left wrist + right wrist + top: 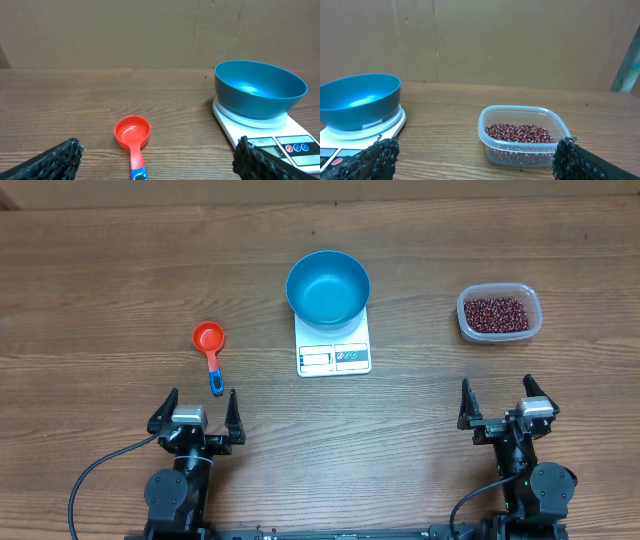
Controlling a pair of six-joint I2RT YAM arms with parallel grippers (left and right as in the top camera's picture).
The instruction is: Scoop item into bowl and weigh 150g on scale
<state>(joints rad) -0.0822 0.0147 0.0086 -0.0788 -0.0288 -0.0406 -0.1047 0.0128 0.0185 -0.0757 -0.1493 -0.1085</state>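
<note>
The blue bowl (328, 288) (260, 88) (359, 100) stands empty on the white scale (334, 352) (260, 129) (335, 139) at the table's centre. The dark red beans (495, 313) (519, 133) fill a clear tub (499, 312) (522, 135) at the right. A red scoop (209, 342) (132, 136) with a blue handle end lies left of the scale. My left gripper (197, 411) (159, 162) is open near the front edge, just short of the scoop's handle. My right gripper (496, 402) (475, 160) is open and holds nothing, well short of the tub.
A brown cardboard wall (150, 30) (510, 40) stands behind the wooden table (100, 280). Black cables (95, 470) trail from the arm bases at the front edge.
</note>
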